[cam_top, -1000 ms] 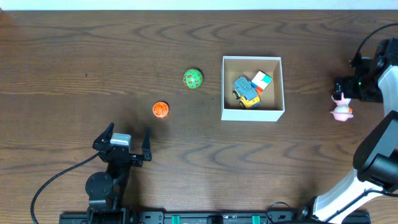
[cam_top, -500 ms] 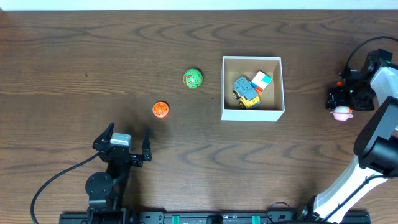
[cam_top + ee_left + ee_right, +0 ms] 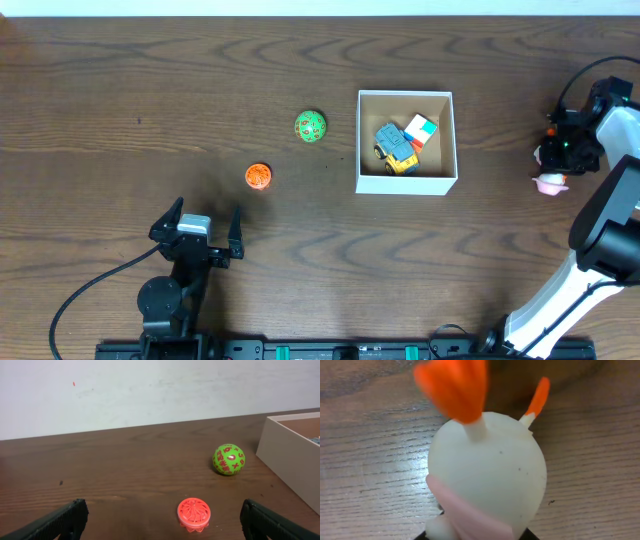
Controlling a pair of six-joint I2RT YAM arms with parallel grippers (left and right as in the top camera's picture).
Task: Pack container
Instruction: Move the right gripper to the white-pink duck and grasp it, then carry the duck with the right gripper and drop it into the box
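Quick rundown of the worktop (image 3: 120, 80). The container (image 3: 406, 184), a shallow white box with a brown inside, sits right of centre, well apart from both arms. There are already two things in it: a blue and yellow toy truck (image 3: 396, 148) and, just beside it toward the far right corner, a white block with red and teal patches (image 3: 422, 127). They look like they're touching, but I can't say for sure from above.

Out on the bare wood to the left of the box there's a green ball with red markings (image 3: 310, 126), and nearer the left arm a flat orange disc (image 3: 258, 176). They're apart from each other and nothing is touching either one.

The left gripper (image 3: 205, 215) is down at the near edge with its jaws spread as wide as they go and nothing between them. In its wrist view the disc sits between the two fingertips, farther out.

The right gripper (image 3: 553, 164) is way off at the right edge, jaws closed in on a white and pink toy figure (image 3: 549, 183) with orange bits. That toy fills the middle of the right wrist view, with wood grain right behind it.
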